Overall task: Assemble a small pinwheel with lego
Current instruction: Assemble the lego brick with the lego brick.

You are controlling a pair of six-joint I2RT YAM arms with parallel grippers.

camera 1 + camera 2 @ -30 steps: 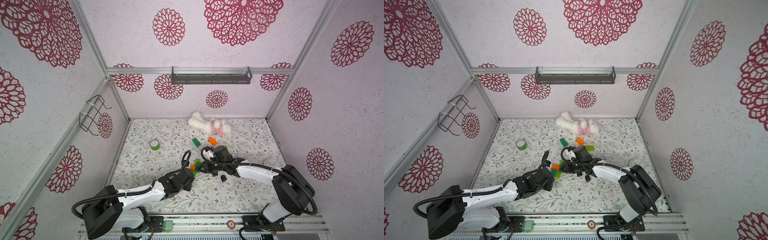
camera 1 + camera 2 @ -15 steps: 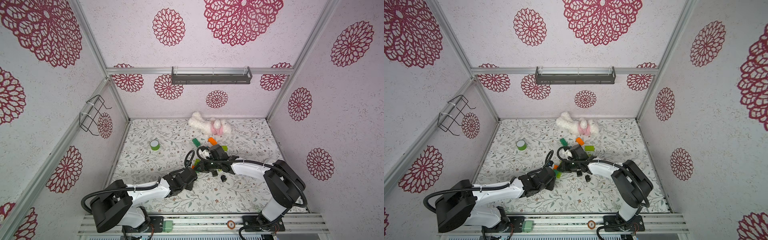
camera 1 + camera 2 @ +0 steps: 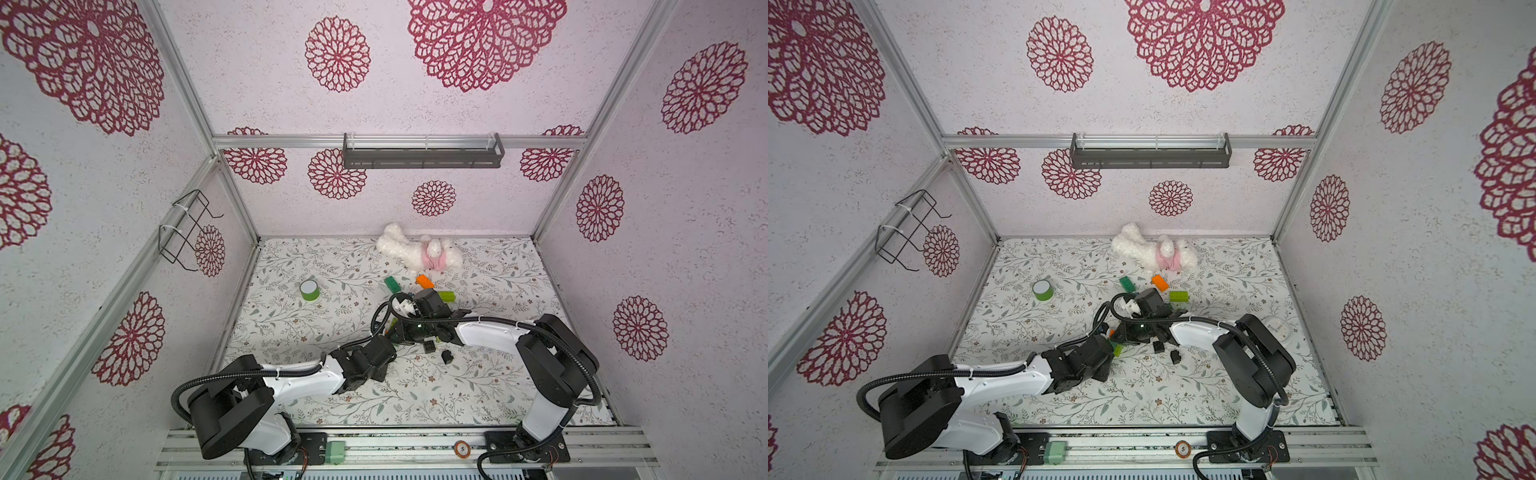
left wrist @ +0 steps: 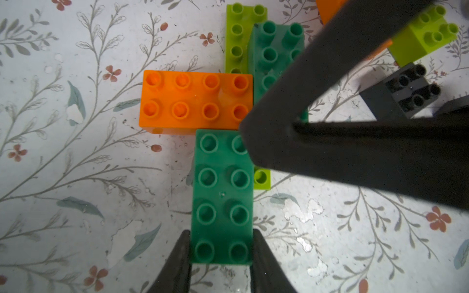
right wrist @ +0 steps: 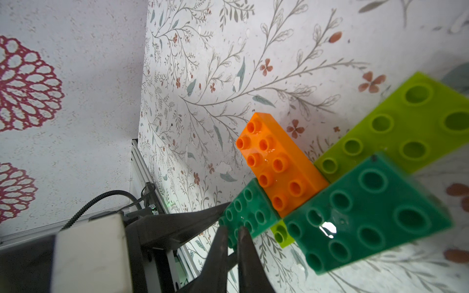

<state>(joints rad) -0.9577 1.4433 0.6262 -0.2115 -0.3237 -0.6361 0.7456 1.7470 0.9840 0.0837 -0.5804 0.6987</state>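
Note:
The lego cluster lies flat on the floral mat: an orange brick (image 4: pixel 195 101), two dark green bricks (image 4: pixel 222 197) (image 4: pixel 274 58) and a lime green one (image 4: pixel 237 38) partly under them. My left gripper (image 4: pixel 222 236) is shut on the end of the nearer dark green brick. My right gripper (image 5: pixel 231 230) is shut and holds nothing; its tips (image 4: pixel 253 132) rest over the middle of the cluster. In both top views the two grippers meet at mid-table (image 3: pixel 395 334) (image 3: pixel 1119 340) and hide most of the cluster.
Loose dark green (image 3: pixel 392 284), orange (image 3: pixel 424 281) and lime (image 3: pixel 446 296) bricks lie behind the right wrist. Two black bricks (image 3: pixel 428 345) (image 3: pixel 446 356) sit just right of the cluster. A green tape roll (image 3: pixel 309 289) stands to the left; a white plush toy (image 3: pixel 419 253) lies at the back.
The right gripper has moved a little left over the cluster with its jaws staying shut. The left arm has come down a little while its gripper kept hold of the dark green brick.

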